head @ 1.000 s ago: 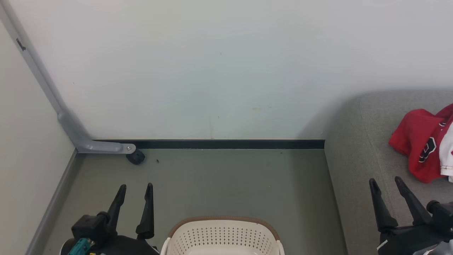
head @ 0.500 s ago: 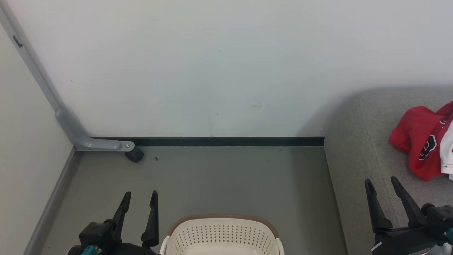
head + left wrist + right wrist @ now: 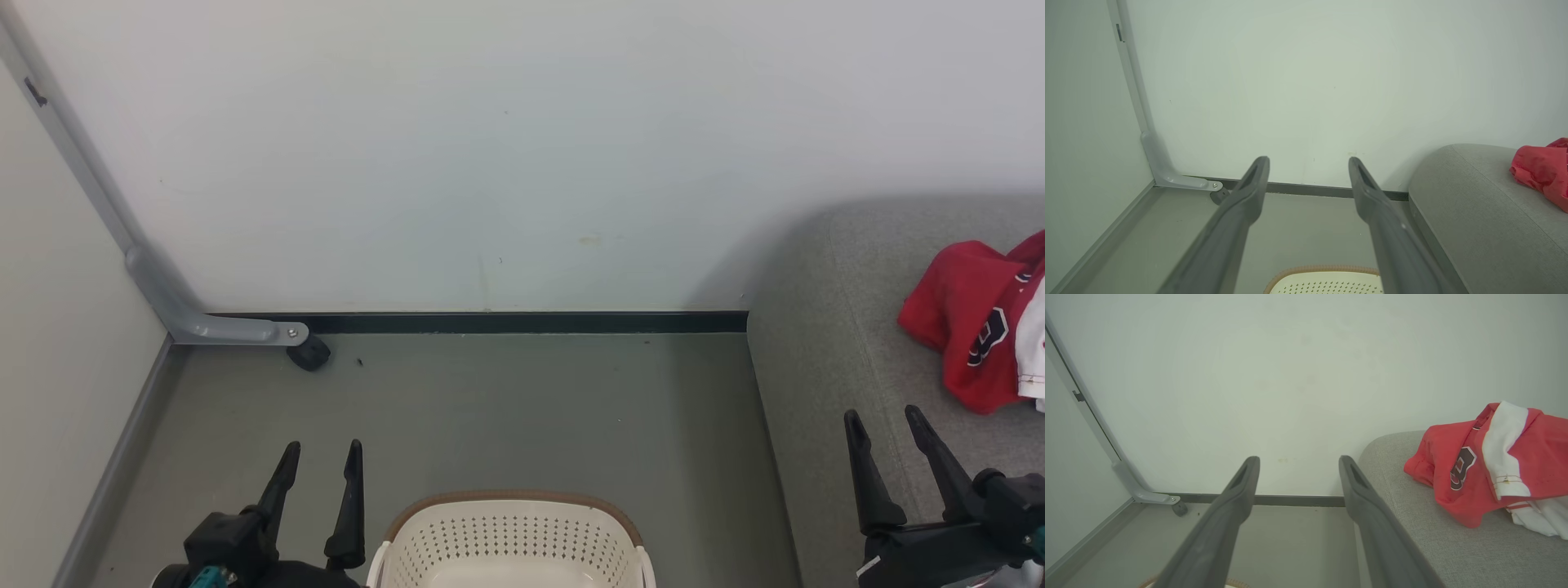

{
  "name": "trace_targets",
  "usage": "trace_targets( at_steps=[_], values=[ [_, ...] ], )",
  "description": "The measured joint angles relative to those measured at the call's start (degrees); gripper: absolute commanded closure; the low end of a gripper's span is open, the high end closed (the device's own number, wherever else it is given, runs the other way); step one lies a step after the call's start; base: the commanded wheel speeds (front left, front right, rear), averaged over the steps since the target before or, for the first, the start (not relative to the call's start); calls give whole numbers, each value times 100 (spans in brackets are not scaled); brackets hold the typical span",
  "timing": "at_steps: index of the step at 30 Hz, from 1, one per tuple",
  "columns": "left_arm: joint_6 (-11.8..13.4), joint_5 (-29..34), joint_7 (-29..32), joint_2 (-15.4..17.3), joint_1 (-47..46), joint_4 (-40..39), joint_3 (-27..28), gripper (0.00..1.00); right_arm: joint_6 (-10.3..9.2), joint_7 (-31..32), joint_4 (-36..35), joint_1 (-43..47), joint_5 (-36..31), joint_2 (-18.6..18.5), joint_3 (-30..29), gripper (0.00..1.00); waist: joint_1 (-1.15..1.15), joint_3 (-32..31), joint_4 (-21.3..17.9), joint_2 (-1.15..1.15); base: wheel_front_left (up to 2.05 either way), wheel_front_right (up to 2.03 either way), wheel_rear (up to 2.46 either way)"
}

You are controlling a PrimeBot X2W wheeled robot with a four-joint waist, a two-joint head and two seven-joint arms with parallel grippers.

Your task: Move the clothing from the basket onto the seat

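The red-and-white clothing (image 3: pixel 971 343) lies crumpled on the grey seat (image 3: pixel 824 343) at the right side of the room, a black emblem showing on one fold and a white band draped over the top, with a thin striped trim just visible in the right wrist view. The seat's woven fabric is rounded at its far left corner and its far edge lies along a pale wall (image 3: pixel 490 163). A dark skirting strip (image 3: pixel 522 322) runs along the base of that wall, from the seat to the left corner. There a grey metal leg (image 3: pixel 237 331) slopes down a light side panel (image 3: pixel 57 327) and ends in a small black caster (image 3: pixel 310 355). The floor (image 3: pixel 490 408) is a smooth, dull grey-green. The cream basket (image 3: pixel 513 496) stands on it, well apart from the clothing, its brown rim and perforated wall showing at the bottom of the head view. The left gripper (image 3: pixel 324 445) hovers just left of the basket, jaws apart and holding nothing. The right gripper (image 3: pixel 882 412) hangs over the seat's near part, short of the clothing, its jaws likewise spread and holding nothing.
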Motion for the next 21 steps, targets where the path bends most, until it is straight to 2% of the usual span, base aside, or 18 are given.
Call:
trace_targets(
  at_steps=[10,15,16,21],
  values=[
    [-19,215,0,-16,0,12,24,0,99,0,20,18,-199,65,-101,0,0,28,-9,0,0,0,0],
    [-105,265,0,-46,0,7,35,0,141,0,20,23,-246,114,-167,0,0,54,-17,0,0,0,0],
    [-111,261,1,-51,3,24,27,100,142,5,42,25,-258,131,-165,100,0,58,-19,0,0,0,0],
    [-109,248,9,-134,220,267,-18,100,142,16,296,236,-244,378,-74,100,0,59,-19,0,0,0,0]
  ],
)
